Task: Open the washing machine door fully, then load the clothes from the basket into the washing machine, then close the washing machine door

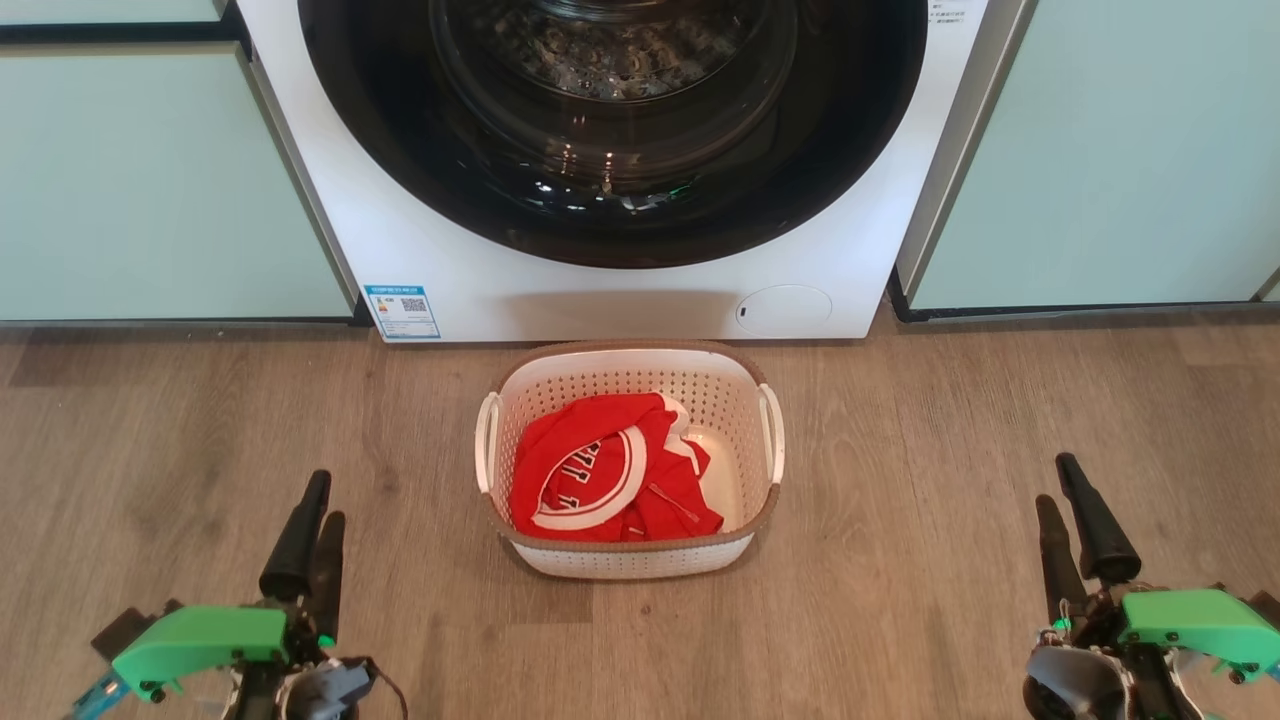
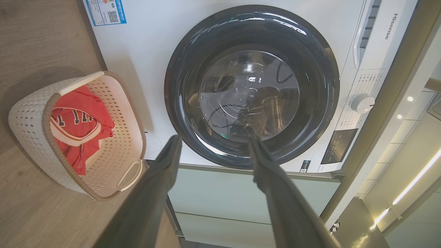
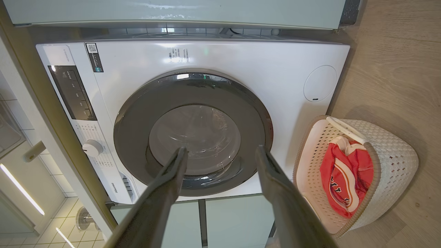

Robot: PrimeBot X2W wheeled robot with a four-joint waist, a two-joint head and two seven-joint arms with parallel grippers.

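Note:
The white washing machine [image 1: 620, 295] stands ahead with its door [image 1: 700, 215] shut flat against the front, glossy black rim around a clear glass bowl. On the floor right before it sits the cream basket [image 1: 630, 350], holding the red clothes [image 1: 600, 480] with white trim. My left gripper [image 1: 325, 500] hovers low at the left of the basket and my right gripper [image 1: 1055, 482] at its right, both well apart from it. Both are open and hold nothing. The left wrist view has the left gripper [image 2: 213, 134] facing the door [image 2: 251, 86]; the right gripper [image 3: 221, 148] faces the door [image 3: 137, 120] too.
Pale mint-green cabinet panels flank the machine at left [image 1: 150, 180] and right [image 1: 1130, 150]. A blue label [image 1: 402, 311] and a round flap [image 1: 785, 309] sit low on its front. The control knob [image 2: 361, 103] is at its top. Wooden floor [image 1: 900, 520] spreads around the basket.

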